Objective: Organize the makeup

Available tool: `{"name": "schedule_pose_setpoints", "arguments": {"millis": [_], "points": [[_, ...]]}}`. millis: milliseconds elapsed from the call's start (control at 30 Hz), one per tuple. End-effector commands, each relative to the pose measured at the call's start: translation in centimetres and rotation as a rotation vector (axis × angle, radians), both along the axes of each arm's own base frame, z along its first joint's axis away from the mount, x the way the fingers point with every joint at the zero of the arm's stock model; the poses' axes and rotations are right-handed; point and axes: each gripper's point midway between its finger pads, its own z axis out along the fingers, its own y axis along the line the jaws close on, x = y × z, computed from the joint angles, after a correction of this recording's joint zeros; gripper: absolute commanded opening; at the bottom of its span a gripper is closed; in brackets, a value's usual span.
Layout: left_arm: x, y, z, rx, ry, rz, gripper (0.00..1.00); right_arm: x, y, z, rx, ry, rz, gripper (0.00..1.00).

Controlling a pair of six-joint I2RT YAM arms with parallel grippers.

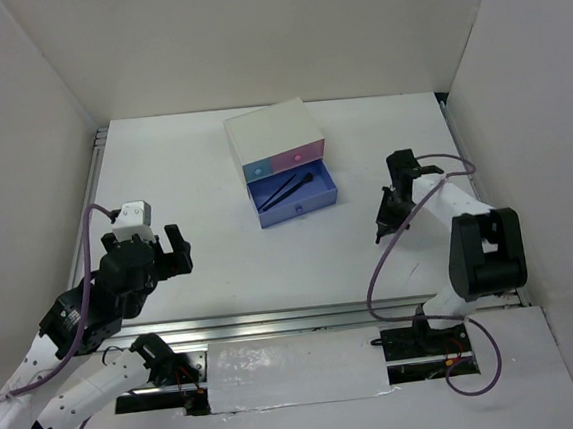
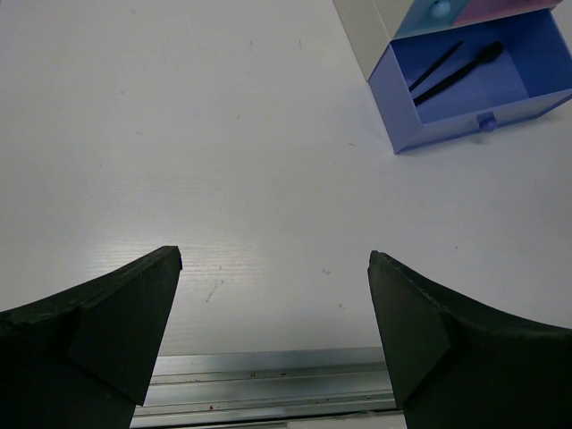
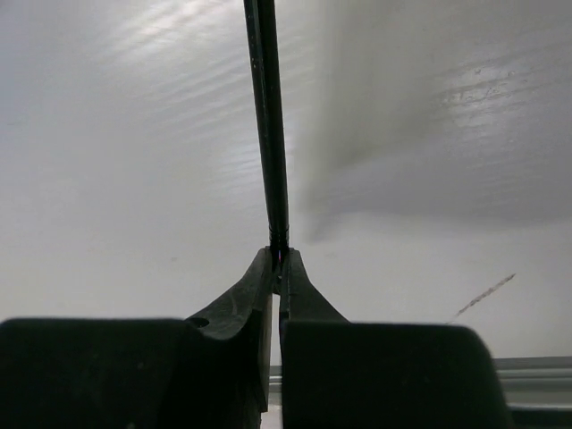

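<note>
On the white table (image 1: 221, 270), left hand (image 2: 275, 268) gapes; right hand (image 3: 279, 259) pinches thin black brush (image 3: 268, 134).

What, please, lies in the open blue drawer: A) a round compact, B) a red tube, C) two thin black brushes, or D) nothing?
C: the top view shows two thin black brushes lying in the drawer, and the left wrist view agrees.
</note>
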Motion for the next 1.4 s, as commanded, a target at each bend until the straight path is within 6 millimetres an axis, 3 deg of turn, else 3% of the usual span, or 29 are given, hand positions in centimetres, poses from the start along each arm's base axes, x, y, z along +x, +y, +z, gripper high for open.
{"name": "schedule_pose_setpoints", "arguments": {"millis": [0, 133, 167, 233, 267, 367, 400, 500, 600, 633, 700, 733, 767, 800, 833, 900, 1067, 1100, 1267, 1367], "points": [[0.4, -0.4, 0.6, -0.004, -0.026, -0.006, 0.99, 2.0, 1.5, 4.7, 0.066, -0.195, -0.011, 0.00], [0.5, -0.3, 0.6, -0.004, -0.024, 0.000, 0.99, 2.6, 3.0, 7.4, 0.130, -0.271, -0.001, 0.00], [0.5, -0.3, 0.5, -0.003, -0.023, 0.002, 1.00, 2.8, 4.2, 8.1, 0.156, -0.288, 0.010, 0.00], [0.5, -0.3, 0.6, -0.004, -0.025, 0.002, 0.99, 3.5, 6.8, 9.5, 0.226, -0.333, 0.047, 0.00], [0.5, -0.3, 0.5, -0.001, -0.021, 0.005, 0.99, 4.2, 9.4, 11.1, 0.275, -0.374, 0.065, 0.00], [0.6, -0.2, 0.4, 0.003, -0.019, 0.014, 0.99, 5.5, 13.9, 13.3, 0.360, -0.432, 0.078, 0.00], [0.6, -0.2, 0.4, 0.002, -0.017, 0.016, 0.99, 6.5, 16.5, 15.0, 0.428, -0.477, 0.050, 0.00], [0.5, 0.0, 0.5, 0.000, -0.021, 0.025, 0.99, 8.4, 20.0, 17.9, 0.563, -0.546, -0.080, 0.00], [0.3, 0.3, 0.8, -0.012, -0.033, 0.029, 0.99, 10.0, 22.7, 18.6, 0.653, -0.567, -0.219, 0.00], [0.2, 0.3, 0.9, -0.017, -0.039, 0.029, 0.99, 10.5, 23.6, 17.2, 0.661, -0.537, -0.249, 0.00], [0.1, 0.5, 1.0, -0.025, -0.047, 0.031, 0.99, 11.7, 24.9, 17.2, 0.732, -0.525, -0.331, 0.00], [0.1, 0.5, 1.1, -0.028, -0.051, 0.031, 0.99, 11.9, 26.0, 15.8, 0.733, -0.500, -0.335, 0.00], [0.0, 0.5, 1.2, -0.032, -0.053, 0.030, 0.99, 12.6, 26.5, 16.3, 0.738, -0.507, -0.362, 0.00], [0.0, 0.6, 1.2, -0.035, -0.057, 0.028, 0.99, 13.0, 27.2, 14.7, 0.709, -0.476, -0.364, 0.00], [-0.1, 0.5, 1.3, -0.037, -0.058, 0.025, 1.00, 13.9, 28.1, 16.0, 0.709, -0.502, -0.367, 0.00], [-0.1, 0.5, 1.3, -0.037, -0.059, 0.020, 0.99, 14.4, 28.4, 13.9, 0.660, -0.452, -0.388, 0.00], [-0.1, 0.1, 1.2, -0.035, -0.056, 0.003, 0.99, 15.5, 28.2, 12.8, 0.621, -0.449, -0.423, 0.05], [-0.1, 0.0, 1.2, -0.032, -0.053, 0.000, 0.99, 15.6, 28.0, 12.3, 0.605, -0.439, -0.429, 0.11], [0.0, 0.0, 1.1, -0.030, -0.052, -0.002, 0.99, 15.2, 27.4, 11.9, 0.588, -0.437, -0.435, 0.18], [0.0, -0.1, 1.1, -0.032, -0.052, -0.005, 0.99, 15.0, 27.0, 12.2, 0.592, -0.447, -0.434, 0.29]]}}
